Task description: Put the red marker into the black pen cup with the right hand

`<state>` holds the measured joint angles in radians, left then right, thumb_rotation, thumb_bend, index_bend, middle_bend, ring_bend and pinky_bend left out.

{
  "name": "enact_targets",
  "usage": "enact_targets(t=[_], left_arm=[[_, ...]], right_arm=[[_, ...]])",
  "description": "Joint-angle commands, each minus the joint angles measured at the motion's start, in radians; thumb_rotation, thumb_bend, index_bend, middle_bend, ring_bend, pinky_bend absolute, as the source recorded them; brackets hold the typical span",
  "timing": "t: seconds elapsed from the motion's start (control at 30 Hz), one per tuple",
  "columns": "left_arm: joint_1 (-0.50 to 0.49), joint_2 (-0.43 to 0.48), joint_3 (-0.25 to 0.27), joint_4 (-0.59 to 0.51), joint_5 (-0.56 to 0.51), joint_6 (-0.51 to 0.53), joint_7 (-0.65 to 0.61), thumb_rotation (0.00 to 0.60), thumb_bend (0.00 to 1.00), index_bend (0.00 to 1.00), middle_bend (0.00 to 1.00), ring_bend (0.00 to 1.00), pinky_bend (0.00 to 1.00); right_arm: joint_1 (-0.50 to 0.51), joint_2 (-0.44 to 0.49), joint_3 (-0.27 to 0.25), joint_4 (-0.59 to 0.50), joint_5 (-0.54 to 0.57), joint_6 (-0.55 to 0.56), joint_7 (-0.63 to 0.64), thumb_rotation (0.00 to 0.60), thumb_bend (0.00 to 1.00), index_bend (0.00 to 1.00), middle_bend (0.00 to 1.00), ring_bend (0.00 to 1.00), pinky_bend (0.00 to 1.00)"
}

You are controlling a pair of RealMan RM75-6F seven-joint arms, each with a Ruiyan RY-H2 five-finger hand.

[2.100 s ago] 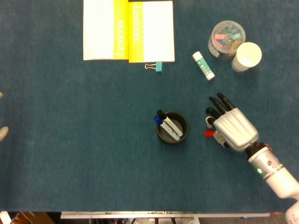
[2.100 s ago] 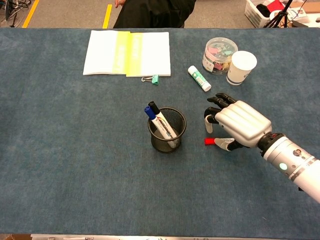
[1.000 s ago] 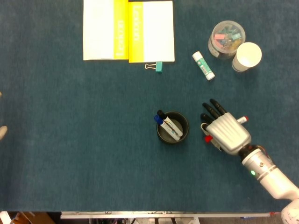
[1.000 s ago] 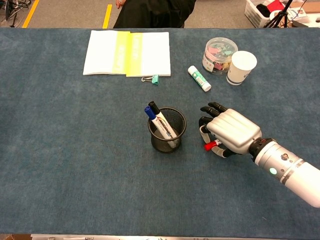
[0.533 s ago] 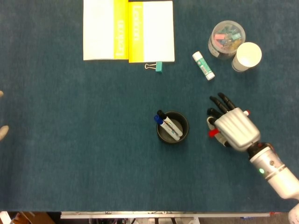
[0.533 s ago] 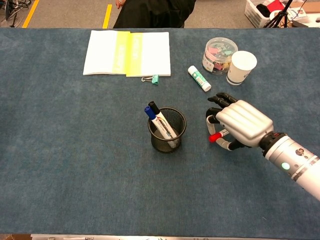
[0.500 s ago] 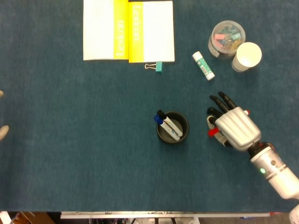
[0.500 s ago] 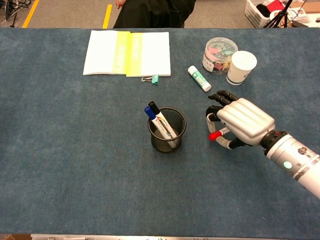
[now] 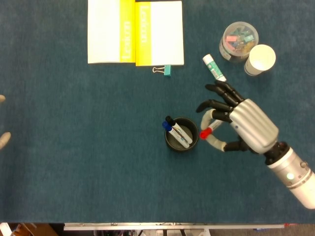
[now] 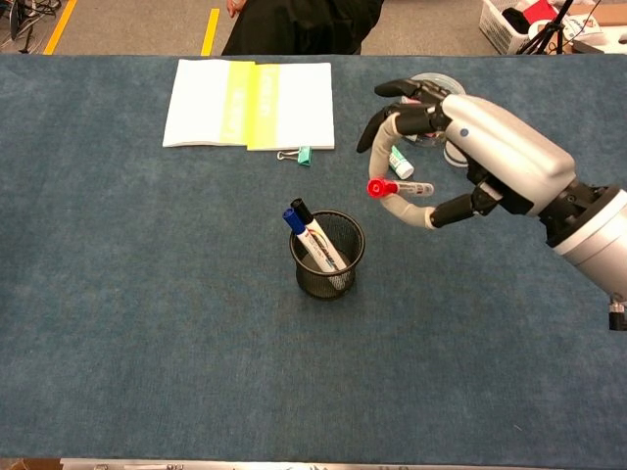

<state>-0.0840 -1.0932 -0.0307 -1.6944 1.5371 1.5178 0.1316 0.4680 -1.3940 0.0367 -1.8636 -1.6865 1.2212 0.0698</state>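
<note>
The red marker (image 10: pixel 394 186) lies roughly level in the air, pinched between the thumb and a finger of my right hand (image 10: pixel 490 157), its red cap pointing left. In the head view the marker's cap (image 9: pixel 205 132) sits just off the right rim of the black mesh pen cup (image 9: pixel 182 149). The right hand (image 9: pixel 246 127) is raised well above the table, to the right of the pen cup (image 10: pixel 328 276). The cup holds a blue-capped and a black-capped marker (image 10: pixel 312 235). Of the left hand only two pale tips (image 9: pixel 3 139) show at the left edge.
A yellow and white booklet (image 9: pixel 135 32) lies at the back, with a binder clip (image 9: pixel 163 70) in front of it. A glue stick (image 9: pixel 213 66), a clear tub of clips (image 9: pixel 238 39) and a paper cup (image 9: pixel 260 59) stand at the back right.
The right hand has risen off the table with the red marker and moved left and up, bringing the cap close to the cup's right rim.
</note>
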Motion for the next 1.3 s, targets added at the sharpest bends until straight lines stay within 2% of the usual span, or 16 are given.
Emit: enact_targets(t=[0.03, 0.13, 0.5, 0.67, 0.87, 0.93, 1.07, 1.17, 1.3], left_arm=[[0.003, 0.002, 0.002, -0.001, -0.001, 0.002, -0.001, 0.600, 0.15, 0.28, 0.21, 0.18, 0.15], [0.007, 0.004, 0.003, 0.000, -0.004, 0.004, -0.003, 0.600, 0.15, 0.28, 0.21, 0.18, 0.15], [0.014, 0.005, 0.005, 0.009, -0.013, 0.002, -0.012, 0.600, 0.15, 0.28, 0.21, 0.18, 0.15], [0.014, 0.006, 0.005, 0.014, -0.020, -0.003, -0.016, 0.600, 0.15, 0.28, 0.21, 0.18, 0.15], [0.015, 0.002, 0.004, 0.021, -0.027, -0.007, -0.020, 0.600, 0.15, 0.28, 0.21, 0.18, 0.15], [0.015, -0.003, 0.004, 0.024, -0.028, -0.009, -0.019, 0.600, 0.15, 0.28, 0.21, 0.18, 0.15], [0.012, -0.005, 0.003, 0.025, -0.026, -0.012, -0.018, 0.600, 0.15, 0.28, 0.21, 0.18, 0.15], [0.009, -0.004, 0.002, 0.022, -0.023, -0.013, -0.014, 0.600, 0.15, 0.28, 0.21, 0.18, 0.15], [0.005, -0.003, 0.001, 0.017, -0.022, -0.018, -0.009, 0.600, 0.15, 0.28, 0.21, 0.18, 0.15]], right_arm=[[0.043, -0.024, 0.018, -0.026, -0.013, -0.009, 0.162, 0.600, 0.41, 0.71, 0.39, 0.09, 0.00], [0.065, -0.057, 0.012, -0.002, -0.010, -0.034, 0.236, 0.600, 0.41, 0.71, 0.39, 0.10, 0.00], [0.112, -0.182, -0.011, 0.127, 0.043, -0.124, 0.337, 0.600, 0.41, 0.71, 0.39, 0.10, 0.00], [0.127, -0.223, -0.020, 0.197, 0.033, -0.131, 0.406, 0.600, 0.42, 0.71, 0.39, 0.10, 0.00], [0.133, -0.236, -0.035, 0.261, 0.008, -0.115, 0.418, 0.600, 0.46, 0.71, 0.37, 0.10, 0.00], [0.139, -0.231, -0.043, 0.281, -0.003, -0.117, 0.423, 0.600, 0.48, 0.64, 0.33, 0.07, 0.00], [0.151, -0.222, -0.052, 0.302, -0.018, -0.116, 0.445, 0.600, 0.50, 0.30, 0.24, 0.01, 0.00], [0.154, -0.216, -0.055, 0.314, -0.034, -0.095, 0.450, 0.591, 0.51, 0.16, 0.21, 0.00, 0.00], [0.152, -0.203, -0.051, 0.311, -0.043, -0.065, 0.448, 0.578, 0.51, 0.05, 0.18, 0.00, 0.00]])
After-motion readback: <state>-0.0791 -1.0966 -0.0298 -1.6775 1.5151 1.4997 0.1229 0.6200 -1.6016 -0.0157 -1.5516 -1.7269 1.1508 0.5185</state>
